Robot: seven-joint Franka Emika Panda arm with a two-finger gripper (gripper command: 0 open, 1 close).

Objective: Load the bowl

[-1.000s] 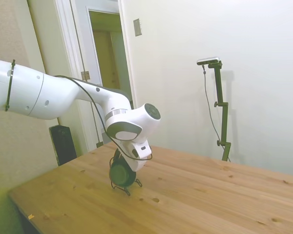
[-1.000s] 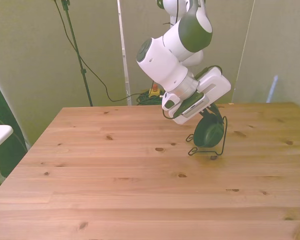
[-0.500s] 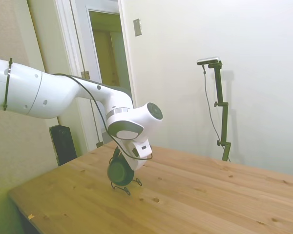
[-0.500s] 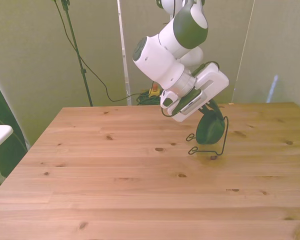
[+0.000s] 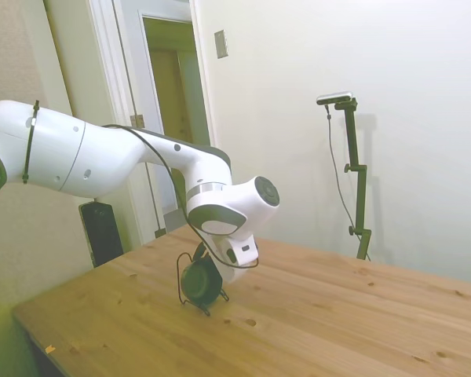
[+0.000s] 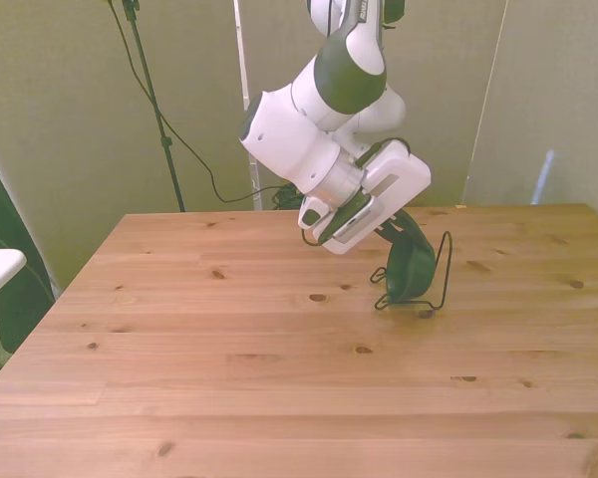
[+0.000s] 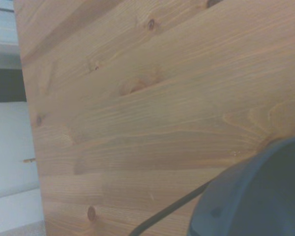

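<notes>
Bowl (image 6: 410, 269) on edge in wire rack (image 6: 434, 299), just below gripper (image 6: 397, 225) | finger spread: cannot tell | table (image 6: 229, 378) beneath

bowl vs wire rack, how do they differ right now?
The bowl is a solid, round, dark green piece; the wire rack is thin bent black wire, mostly open space. The bowl stands on edge, propped upright; the rack sits with its feet flat on the table. The bowl is right at the arm's pincer end; the rack stands on its own. Both are dark and sit together at one spot.
</notes>
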